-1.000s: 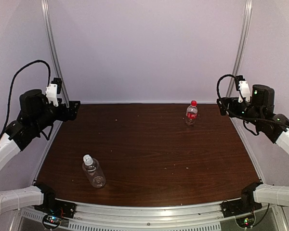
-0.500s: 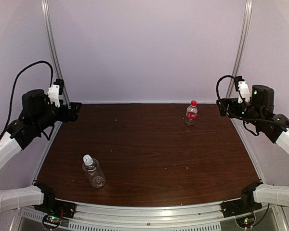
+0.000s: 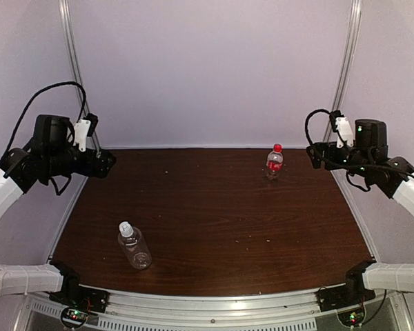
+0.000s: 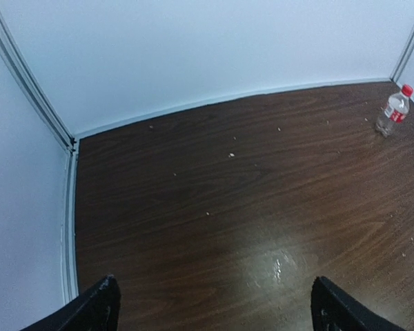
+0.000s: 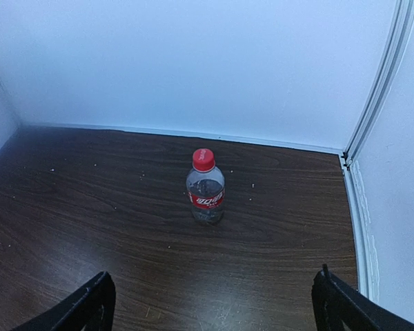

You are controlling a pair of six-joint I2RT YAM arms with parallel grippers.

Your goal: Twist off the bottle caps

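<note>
The red-labelled bottle [image 5: 206,194] is seen upright, red cap [image 5: 203,159] topmost, straight ahead of the spread, empty right claw [image 5: 214,276], much nearer it than the equally spread left claw [image 4: 214,280].

**Laboratory robot test cell.** A dark wood-grain counter [image 3: 214,207] is enclosed on three sides by plain white panels [image 3: 207,69] set in aluminium corner posts [image 3: 72,62]. Two white-and-black jointed arms, the left arm [image 3: 3,196] and the right arm [image 3: 410,193], are mounted on a slotted metal rail [image 3: 214,305] along the near edge. Loose black cables [image 3: 48,87] loop from the wrists, and bare circuit boards [image 3: 74,316] with lit indicator lights sit at the bases.
</note>
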